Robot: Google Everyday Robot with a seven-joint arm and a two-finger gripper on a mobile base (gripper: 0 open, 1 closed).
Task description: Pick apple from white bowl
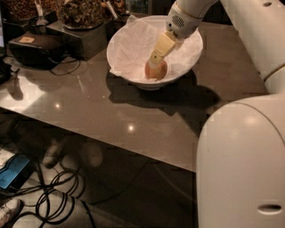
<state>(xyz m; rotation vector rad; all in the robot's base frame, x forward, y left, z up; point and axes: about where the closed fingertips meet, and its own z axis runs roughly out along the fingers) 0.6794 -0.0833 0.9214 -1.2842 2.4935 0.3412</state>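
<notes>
The gripper is down inside the white bowl, its yellow tip right at the top of the apple. The apple sits just below the jaws, low in the bowl on the near side. Whether the jaws are wide, narrow or clamped on the fruit, I cannot tell from this angle. Crumpled paper napkins line the bowl, spreading out to the left of the jaws and folding over the rim there. The white arm slants down into the bowl from the upper right, above the far rim.

The bowl rests on the glossy brown desk and throws a dark shadow on the near side and out to the right. Up and to the left of the jaws, well outside the bowl, a glass jar of nuts stands on a dark block. Farther left lies a black case, with a cord trailing from it across the desk. None of these touches the bowl.

On the near right the robot's big white body fills the corner. Below the desk edge, black cables coil on the floor beside a blue object.
</notes>
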